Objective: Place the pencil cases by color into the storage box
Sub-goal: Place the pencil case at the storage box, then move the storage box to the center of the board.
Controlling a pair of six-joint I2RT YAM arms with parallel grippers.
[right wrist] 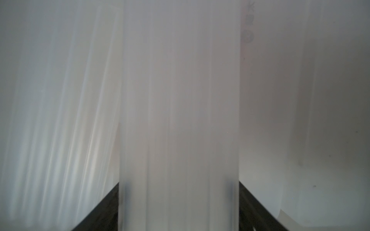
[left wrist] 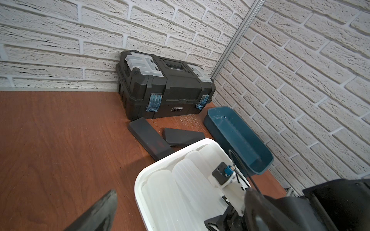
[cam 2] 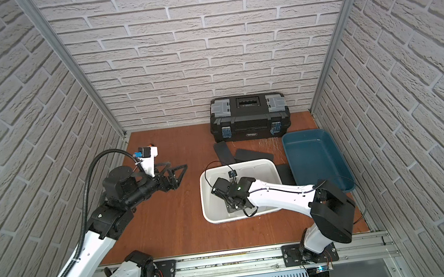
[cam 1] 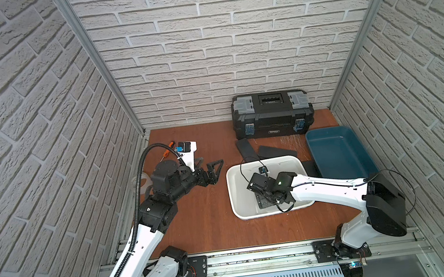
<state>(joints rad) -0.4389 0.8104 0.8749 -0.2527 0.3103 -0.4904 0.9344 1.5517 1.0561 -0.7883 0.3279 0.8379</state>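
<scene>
I pinch a frosted white pencil case (right wrist: 179, 120) in my right gripper (right wrist: 178, 186). The two dark fingers (right wrist: 104, 208) press on its long edges, and the case runs straight out ahead of my fingertips. This hand reaches down into the white bin (cam 1: 236, 198), so the case is inside the bin too. I cannot tell if it rests on the bottom or hangs a little above it. Around my right hand, more frosted pencil cases (left wrist: 180, 180) lie side by side in the same bin.

Outside the bin, past my right hand toward the back wall, two black pencil cases (cam 1: 245, 149) (cam 1: 276, 151) lie flat on the wooden table (cam 1: 196, 221). Behind them a closed black toolbox (cam 1: 273, 115) stands against the wall. To the right of this hand is the blue bin (cam 1: 312, 147).

My left gripper (cam 1: 215, 172) hangs over the table on the left of the white bin, its fingers spread wide with nothing between them. Behind it lies an orange-handled screwdriver (cam 1: 168, 149).
</scene>
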